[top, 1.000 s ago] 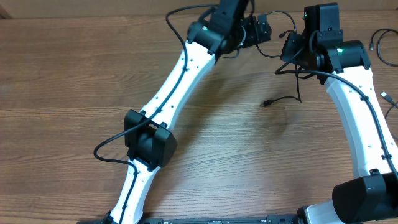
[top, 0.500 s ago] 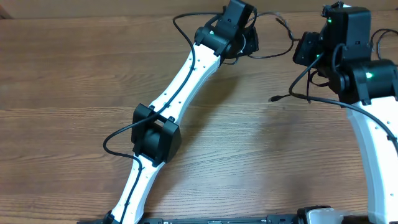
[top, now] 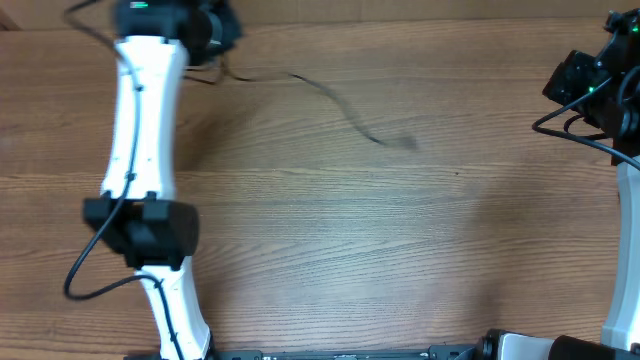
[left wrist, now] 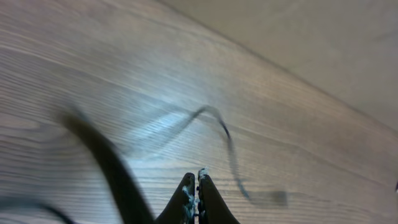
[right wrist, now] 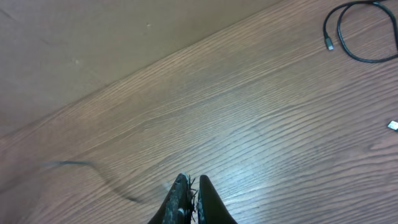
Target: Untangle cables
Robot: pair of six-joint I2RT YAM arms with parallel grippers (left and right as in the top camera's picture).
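1. In the overhead view, the left arm [top: 140, 120] reaches to 11 o'clock on the table [top: 400, 250], and the right arm [top: 600, 90] sits at the 2 o'clock edge
2. The left claw [left wrist: 196, 183] is closed, fingertips pressed together; we cannot tell whether a cord is pinched between them
3. A long cable [top: 335, 95], thin, black and blurred, runs in a wavy line from just beside the left arm's tip at 11 o'clock to near the table's middle
4. The right claw [right wrist: 190, 182] is closed too; we cannot tell whether it grips anything
5. In the right wrist view, a coiled cable [right wrist: 354, 58] lies on the wood at 1 o'clock from that claw, with a small plug end [right wrist: 393, 125] at 3 o'clock, both well apart from the claw
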